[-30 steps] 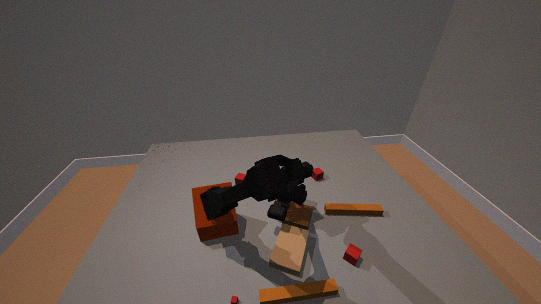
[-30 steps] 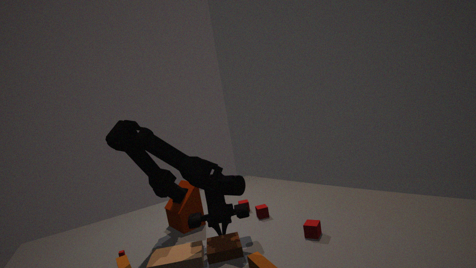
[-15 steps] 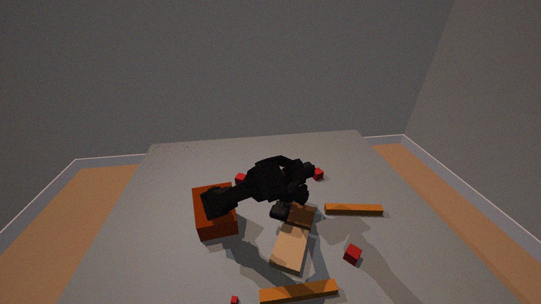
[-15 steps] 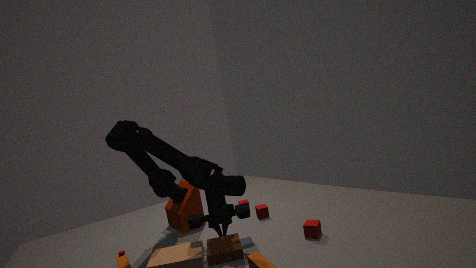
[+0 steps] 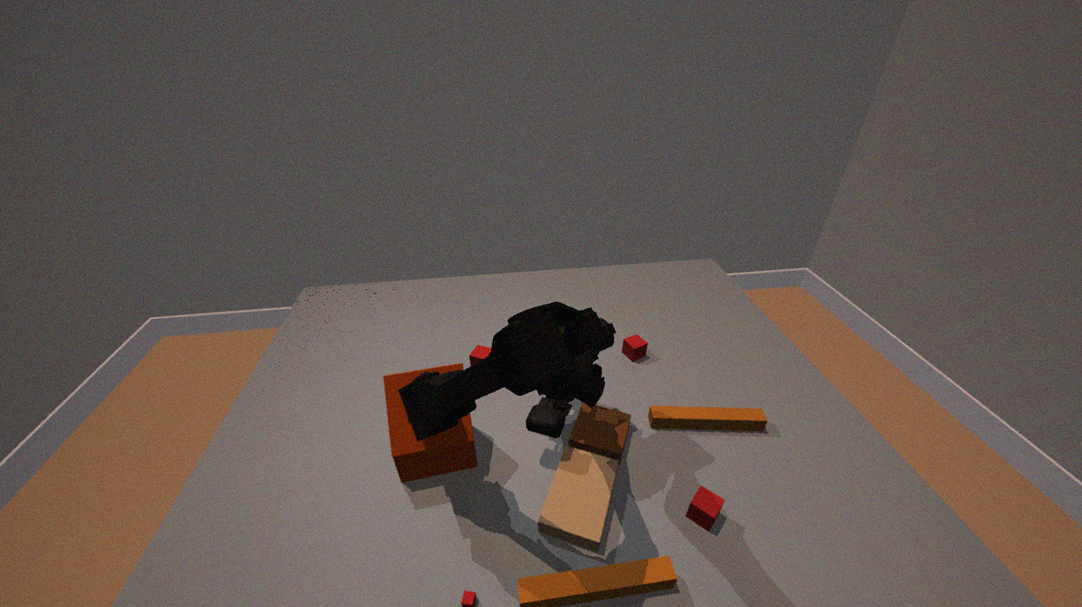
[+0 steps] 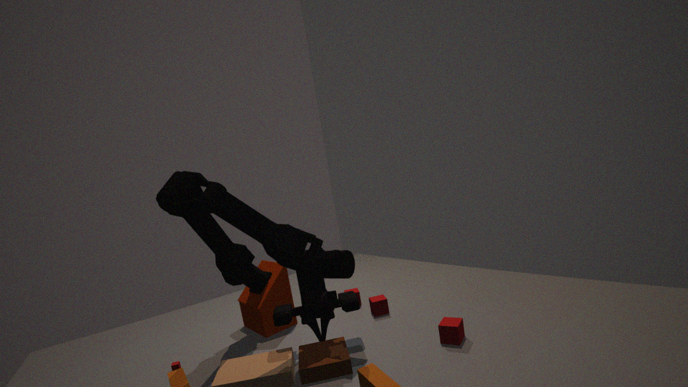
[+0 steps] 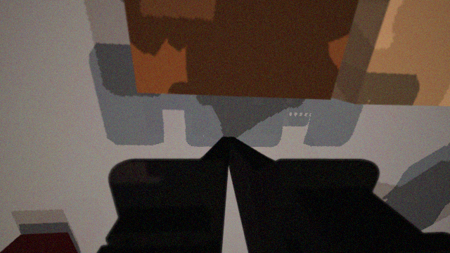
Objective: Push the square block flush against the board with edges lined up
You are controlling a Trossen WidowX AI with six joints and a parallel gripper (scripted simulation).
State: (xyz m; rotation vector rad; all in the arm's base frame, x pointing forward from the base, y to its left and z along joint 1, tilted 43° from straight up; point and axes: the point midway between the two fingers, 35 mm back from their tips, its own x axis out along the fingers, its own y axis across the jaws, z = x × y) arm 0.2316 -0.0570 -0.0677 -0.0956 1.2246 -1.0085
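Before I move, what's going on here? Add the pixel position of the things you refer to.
The arm has its shut end effector [image 5: 564, 407] [image 6: 322, 339] [image 7: 227, 143] pointed down beside the block [image 5: 599, 429] [image 6: 324, 358] [image 7: 239, 46], holding nothing; I can't tell whether the tips touch it. The block sits at one end of the board [image 5: 580, 497] [image 6: 255, 368] [image 7: 422, 53], nearly lined up, but the exterior view seems to show a thin gap between them. So the join doesn't look finished, and the end effector isn't clear of the block.

At seven o'clock up top, a red cube [image 5: 480, 352] sits part-hidden behind the arm [image 5: 512, 361]! Wrist view: block [image 7: 246, 46] cropped at twelve, board [image 7: 415, 46] at one!
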